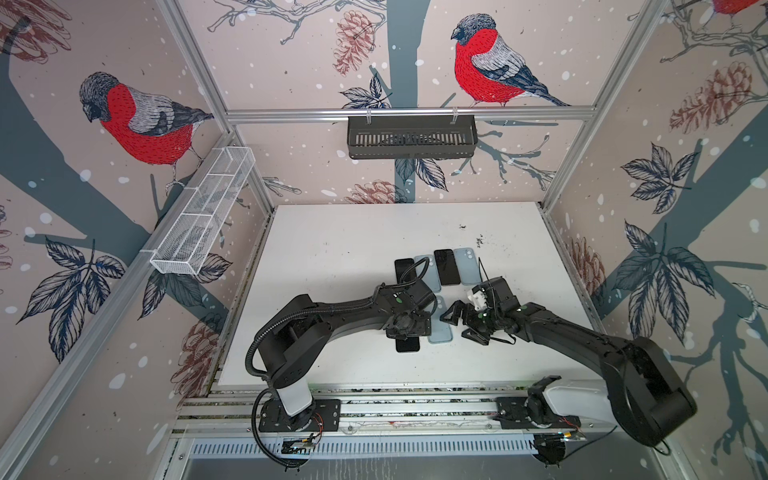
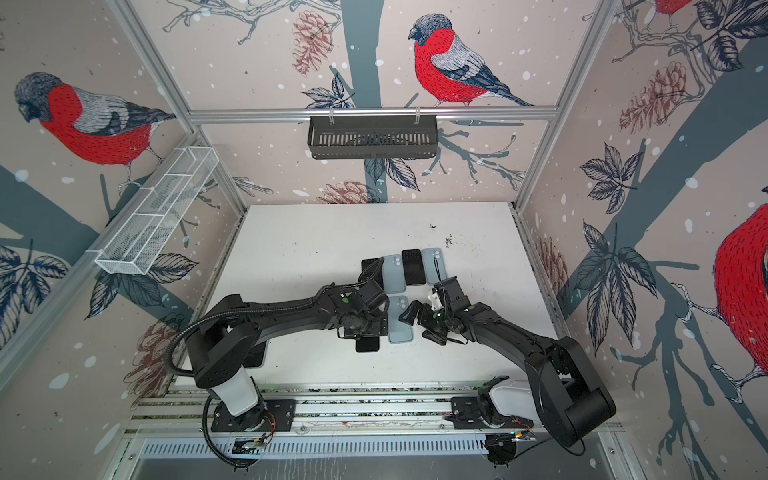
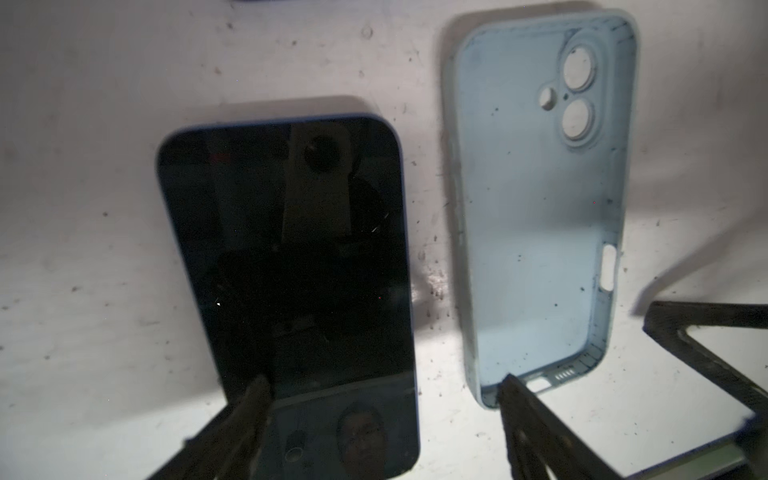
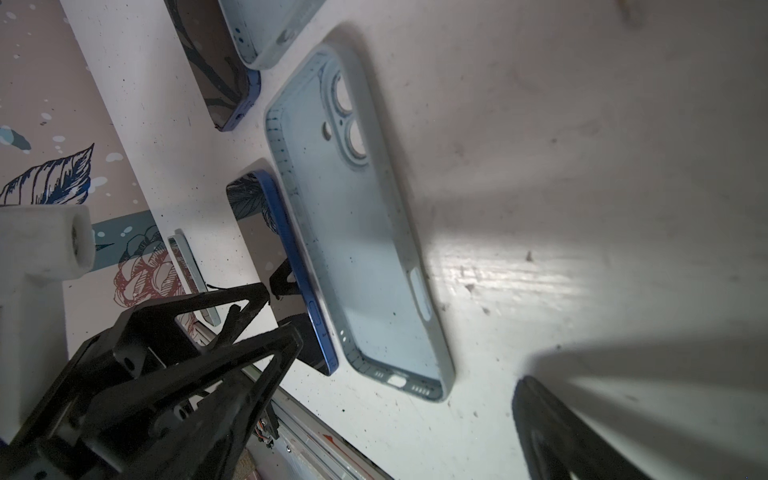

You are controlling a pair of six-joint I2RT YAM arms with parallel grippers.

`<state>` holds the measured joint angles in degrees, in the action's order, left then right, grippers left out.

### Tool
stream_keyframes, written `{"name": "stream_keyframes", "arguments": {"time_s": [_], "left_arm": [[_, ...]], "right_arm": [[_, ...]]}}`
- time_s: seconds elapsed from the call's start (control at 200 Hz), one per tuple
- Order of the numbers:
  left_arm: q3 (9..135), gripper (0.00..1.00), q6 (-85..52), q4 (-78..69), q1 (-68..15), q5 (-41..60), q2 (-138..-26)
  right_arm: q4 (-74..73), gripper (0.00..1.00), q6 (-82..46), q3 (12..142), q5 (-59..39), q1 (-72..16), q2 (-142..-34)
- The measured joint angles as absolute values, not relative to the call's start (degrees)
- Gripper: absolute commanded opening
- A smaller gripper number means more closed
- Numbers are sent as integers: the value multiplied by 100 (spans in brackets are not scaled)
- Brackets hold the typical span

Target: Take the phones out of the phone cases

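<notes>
Evidently the removal itself looks finished: the phone [image 3: 286, 270] lies screen-up on the white table [image 1: 332, 249], just beside the empty case [image 3: 536, 216]. The left gripper [image 3: 384, 386] hangs released above their near ends, holding nothing. The right gripper [image 1: 457, 323] stands spread wide next to the case, also empty. The next move probably calls for bringing both grippers in to close at the phone and case. The phone is a glossy black slab with rounded blue edges. The case is matte, pale blue and grit-speckled, with round camera cut-outs.

Top views bright, edges bent; wrist views dim, soft, heavy shadows on table [image 3: 104, 83], reflections on phone [image 3: 291, 249]
</notes>
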<state>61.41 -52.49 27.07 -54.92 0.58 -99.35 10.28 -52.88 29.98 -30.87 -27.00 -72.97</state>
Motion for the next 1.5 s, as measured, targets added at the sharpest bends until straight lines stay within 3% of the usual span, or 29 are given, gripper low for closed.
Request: {"name": "stream_keyframes", "arguments": {"time_s": [0.36,0.66,0.745,0.851,1.031,1.191,1.501], "left_arm": [[6348,86,-5214,2657,-5492,97,-9972],[5610,88,-5741,3079,-5424,-294,-8799],[5321,80,-5889,3194,-5306,-303,-8538],[4984,55,-6055,3271,-5140,-318,-8311],[4517,27,-6167,3378,-4980,-318,-8228],[4501,17,-6145,3319,-4934,-316,-8549],[4882,14,-5946,2961,-4932,-303,-9174]], "right_arm": [[867,100,-5406,2987,-3094,-2799,-7282],[1367,93,-4963,3371,-2928,-3129,-6899],[1632,81,-4753,3551,-2781,-3402,-6783],[1780,55,-4488,3747,-2635,-3839,-6729],[1839,28,-4077,4080,-2460,-4694,-7061],[1874,19,-3769,4270,-2226,-5295,-7612],[1883,18,-3514,4410,-1885,-5892,-8184]]}}
